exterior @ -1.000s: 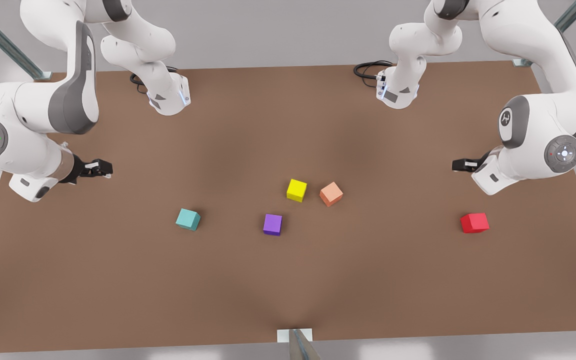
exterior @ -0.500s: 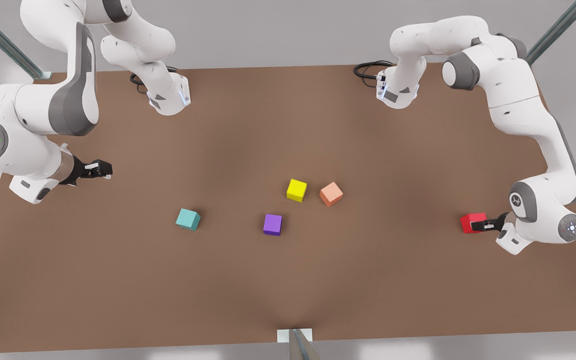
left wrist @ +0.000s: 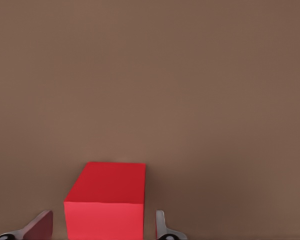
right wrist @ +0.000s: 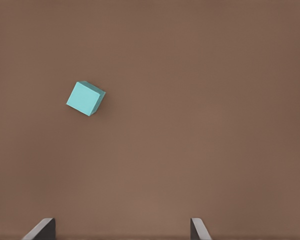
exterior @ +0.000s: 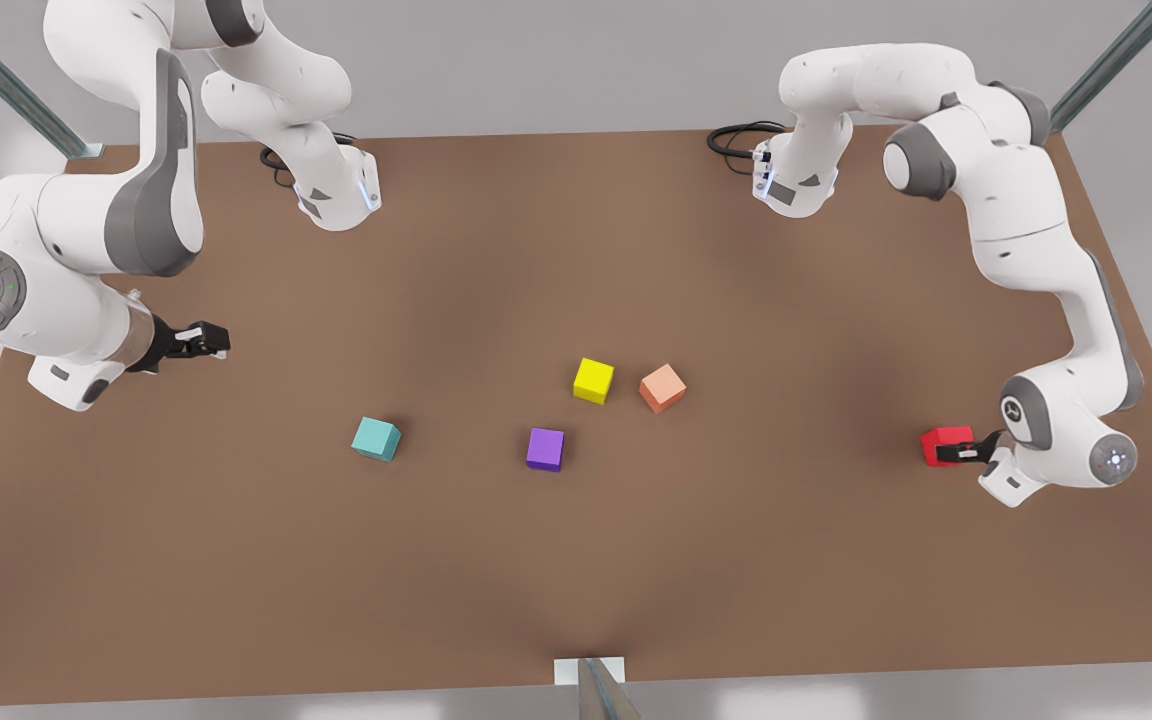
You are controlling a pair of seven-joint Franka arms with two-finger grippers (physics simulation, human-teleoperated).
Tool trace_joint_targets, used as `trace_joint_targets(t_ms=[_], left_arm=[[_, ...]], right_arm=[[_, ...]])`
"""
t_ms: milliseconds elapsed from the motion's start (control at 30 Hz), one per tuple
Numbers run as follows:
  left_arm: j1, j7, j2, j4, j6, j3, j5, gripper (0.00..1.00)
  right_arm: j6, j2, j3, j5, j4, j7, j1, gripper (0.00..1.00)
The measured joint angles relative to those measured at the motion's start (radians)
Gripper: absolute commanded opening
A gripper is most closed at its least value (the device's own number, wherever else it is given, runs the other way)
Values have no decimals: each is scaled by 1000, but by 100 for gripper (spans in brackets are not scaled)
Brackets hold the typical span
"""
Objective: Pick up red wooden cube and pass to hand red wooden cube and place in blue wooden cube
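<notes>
The red wooden cube (exterior: 946,440) rests on the brown table near the front view's right. My left gripper (exterior: 948,452) is down at it, open, one finger on each side of the red cube (left wrist: 107,200) with a small gap on both sides. The blue wooden cube (exterior: 376,438), teal in colour, sits toward the front view's left. My right gripper (exterior: 216,342) hovers open above the table, up and to the left of that teal cube (right wrist: 86,98) in the front view, with nothing between its fingers (right wrist: 42,229).
A yellow cube (exterior: 593,380), a salmon-orange cube (exterior: 662,387) and a purple cube (exterior: 545,448) lie grouped at the table's middle. Both arm bases (exterior: 336,195) stand at the far edge. Bare brown tabletop (exterior: 786,560) lies around the red cube.
The left arm swung down from above the table and brought its open gripper around the red cube, then settled slightly. The right arm shifted only a little.
</notes>
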Motion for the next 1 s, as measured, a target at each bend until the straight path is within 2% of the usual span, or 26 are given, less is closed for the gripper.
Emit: trace_joint_targets(t_ms=[533,867,900,1000], left_arm=[[0,48,31,-43,-21,12,-6,100],[0,61,39,-42,47,7,-10,95],[0,62,41,-42,54,7,-10,94],[-2,63,42,-41,71,6,-9,74]], right_arm=[[-1,1,0,1,-2,-5,0,100],[-1,2,0,2,-2,-7,-1,100],[-1,2,0,2,-2,-7,-1,100],[-1,2,0,2,-2,-7,0,100]])
